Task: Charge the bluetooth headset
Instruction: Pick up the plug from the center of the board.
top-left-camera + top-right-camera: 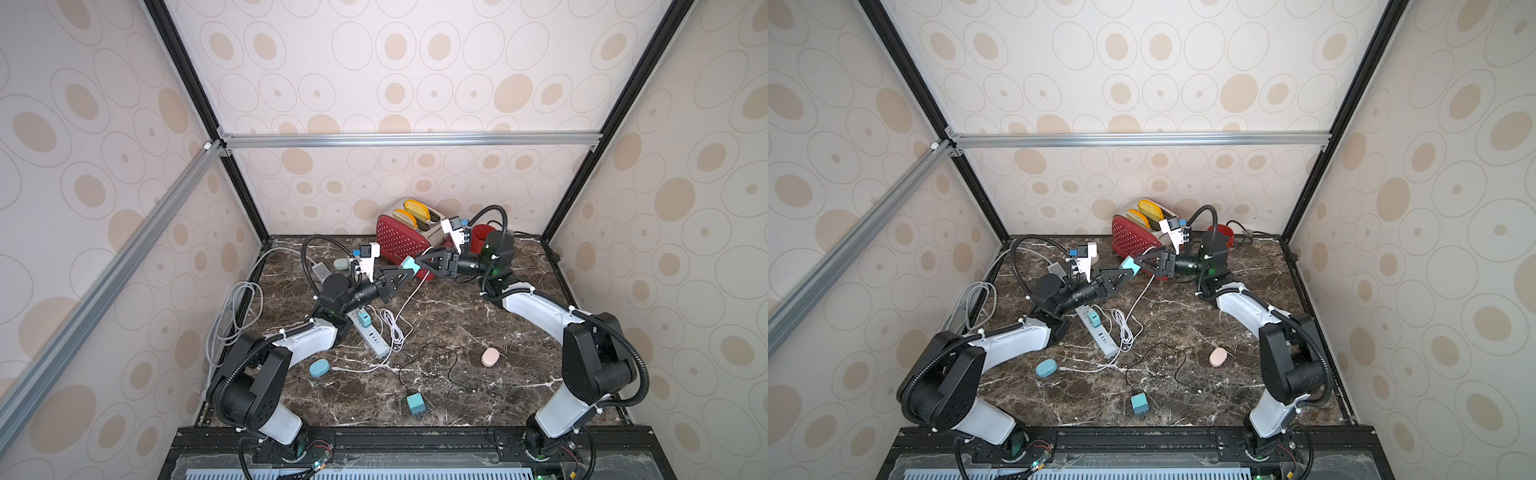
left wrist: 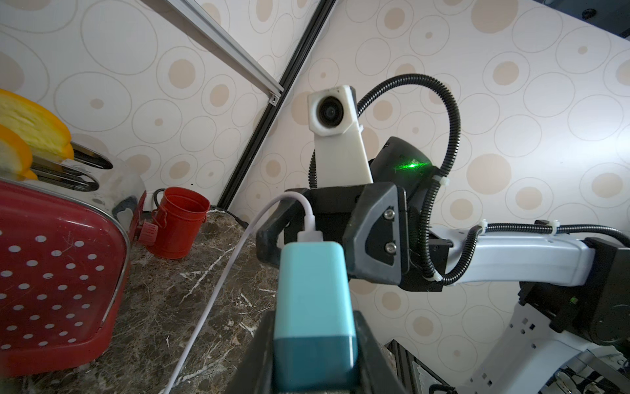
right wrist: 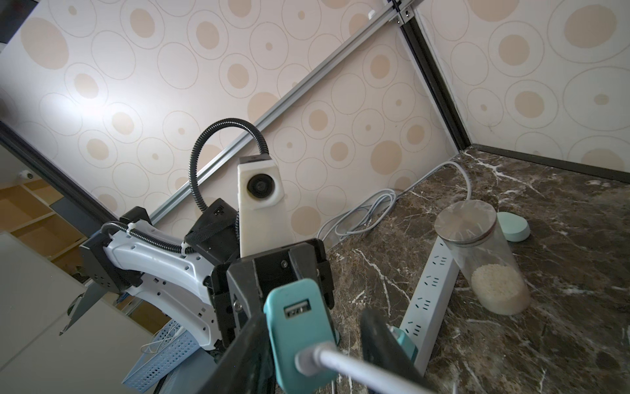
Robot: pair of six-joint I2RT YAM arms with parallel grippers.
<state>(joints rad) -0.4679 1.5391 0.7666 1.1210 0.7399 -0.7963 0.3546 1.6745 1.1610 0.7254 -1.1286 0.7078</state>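
Above the table's middle my left gripper (image 1: 406, 272) (image 2: 315, 344) is shut on a teal charger adapter (image 1: 409, 264) (image 1: 1128, 265) (image 2: 313, 290). A white cable (image 1: 409, 299) (image 2: 218, 290) is plugged into the adapter's free end and hangs down to the table. My right gripper (image 1: 419, 261) (image 3: 317, 341) faces the left one, open, with its fingers either side of that plug end (image 3: 300, 327). Oval headset cases lie on the table: a teal one (image 1: 319, 368) at the front left and a pink one (image 1: 490, 356) to the right. I cannot tell which is the bluetooth headset.
A white power strip (image 1: 370, 336) (image 3: 429, 300) lies under the left arm with another teal adapter (image 1: 364, 320) plugged in. A loose teal adapter (image 1: 416, 404) with a black cable lies in front. A red toaster (image 1: 399, 241), red cup (image 1: 482, 237) and rice jar (image 3: 487, 259) stand behind.
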